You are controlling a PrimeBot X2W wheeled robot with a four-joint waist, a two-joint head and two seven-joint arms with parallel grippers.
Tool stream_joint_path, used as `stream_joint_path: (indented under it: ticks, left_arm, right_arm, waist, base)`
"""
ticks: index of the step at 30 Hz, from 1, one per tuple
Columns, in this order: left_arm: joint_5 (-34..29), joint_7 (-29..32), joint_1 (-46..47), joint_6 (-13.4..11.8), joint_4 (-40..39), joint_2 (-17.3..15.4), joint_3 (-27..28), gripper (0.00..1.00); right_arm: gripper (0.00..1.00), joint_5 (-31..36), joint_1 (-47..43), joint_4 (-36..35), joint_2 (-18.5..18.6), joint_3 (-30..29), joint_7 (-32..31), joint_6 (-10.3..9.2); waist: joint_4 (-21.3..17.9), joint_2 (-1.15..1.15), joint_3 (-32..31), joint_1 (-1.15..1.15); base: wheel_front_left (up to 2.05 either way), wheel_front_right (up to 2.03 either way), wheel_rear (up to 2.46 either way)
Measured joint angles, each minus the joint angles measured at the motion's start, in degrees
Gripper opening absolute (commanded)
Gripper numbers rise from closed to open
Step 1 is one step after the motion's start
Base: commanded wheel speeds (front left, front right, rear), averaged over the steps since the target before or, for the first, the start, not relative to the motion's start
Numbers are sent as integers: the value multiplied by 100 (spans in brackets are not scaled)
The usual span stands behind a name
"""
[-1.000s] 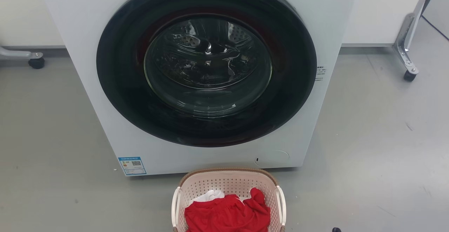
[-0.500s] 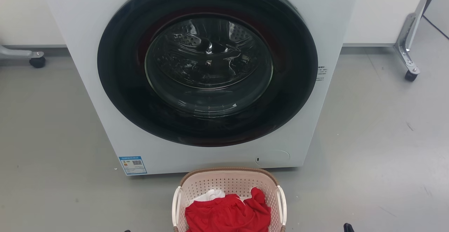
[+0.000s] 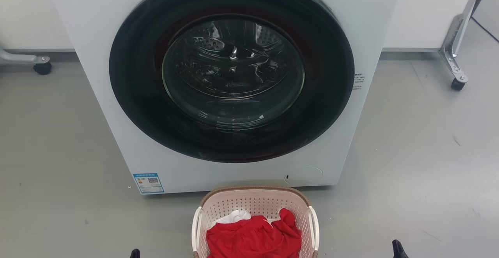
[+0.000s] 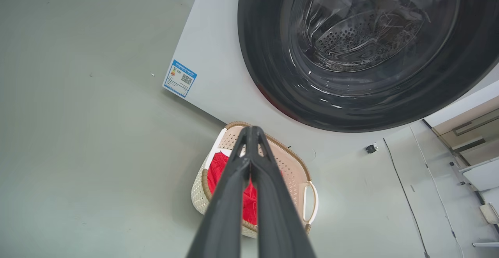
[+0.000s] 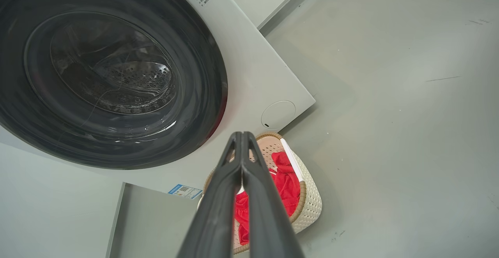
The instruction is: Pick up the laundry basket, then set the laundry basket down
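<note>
Grippers: left gripper (image 3: pixel 134 253) and right gripper (image 3: pixel 398 249) both pressed together, tips higher and wider apart at bottom edge than a second ago | laundry basket (image 3: pixel 253 203) on floor (image 3: pixel 409 152), bottom centre, before washer (image 3: pixel 97 55), unheld | fits approach or release

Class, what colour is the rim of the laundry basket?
Brown, with a woven look; the rim of the laundry basket shows best in the head view.

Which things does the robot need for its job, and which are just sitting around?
For the job: laundry basket, left gripper, right gripper.
Just sitting around: washer, red clothes in the basket, white cloth, blue sticker, wheeled frame.
</note>
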State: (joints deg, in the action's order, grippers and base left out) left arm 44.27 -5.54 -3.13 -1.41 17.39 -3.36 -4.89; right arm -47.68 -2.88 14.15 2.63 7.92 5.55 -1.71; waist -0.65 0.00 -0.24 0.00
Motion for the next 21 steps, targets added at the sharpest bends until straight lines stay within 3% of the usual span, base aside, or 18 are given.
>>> stream_joint_path:
  ticks: [21]
  left_arm:
    - [1847, 491, 305, 348, -5, 26, 405, 0]
  right_arm:
    - [0, -1730, 280, 116, -11, -604, -467, 331]
  waist:
    - [25, 0, 13, -1]
  base:
    - [0, 0, 0]
